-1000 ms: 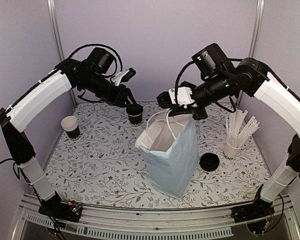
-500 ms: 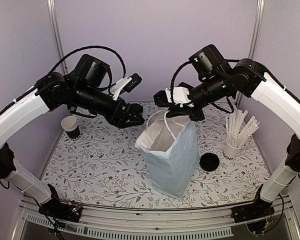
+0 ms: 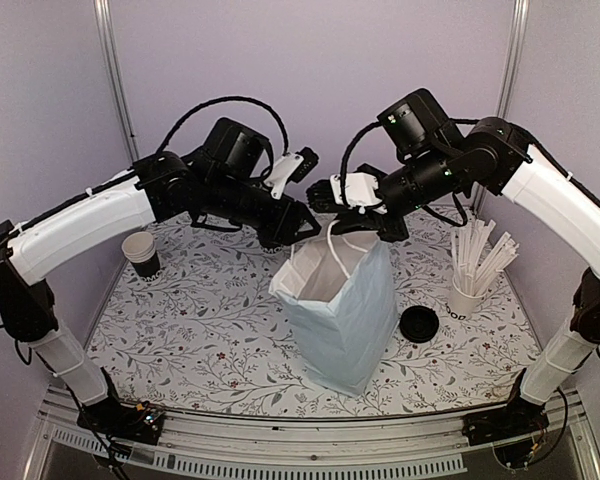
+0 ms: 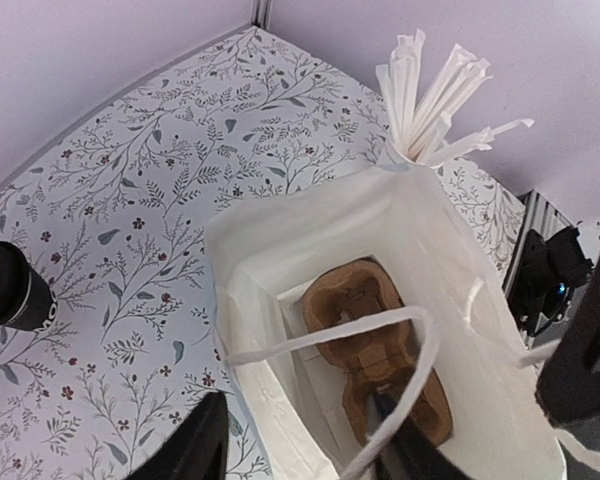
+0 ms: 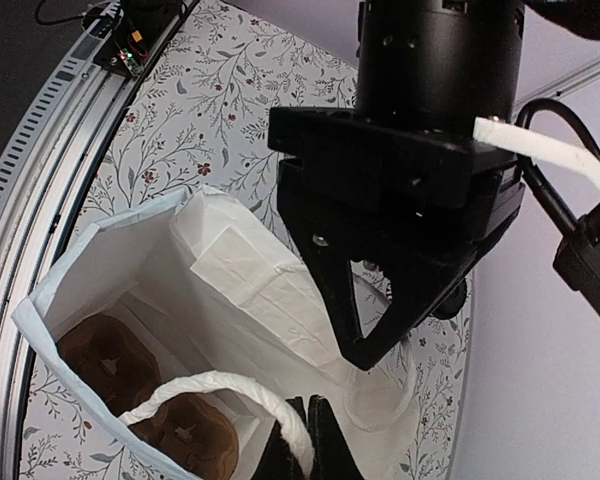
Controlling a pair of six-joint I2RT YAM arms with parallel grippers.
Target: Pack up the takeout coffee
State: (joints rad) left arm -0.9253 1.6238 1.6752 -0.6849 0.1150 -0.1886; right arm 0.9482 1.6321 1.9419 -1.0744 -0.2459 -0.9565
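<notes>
My fingers are black and my arms white and black; the paper bag is pale blue outside and white inside, with a white twisted handle and a brown cardboard carrier. The worktop is white, printed with grey-green leafy sprigs and small dark-red blossoms, and the walls are plain lilac. The coffee cup is black with pale lettering, the loose lid black, the open cup black with a white inside, and the stirrers white-wrapped in a white holder cup.

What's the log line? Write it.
left gripper: open above pale-blue paper bag; right gripper: shut on white handle; black lidded cup: on table
</notes>
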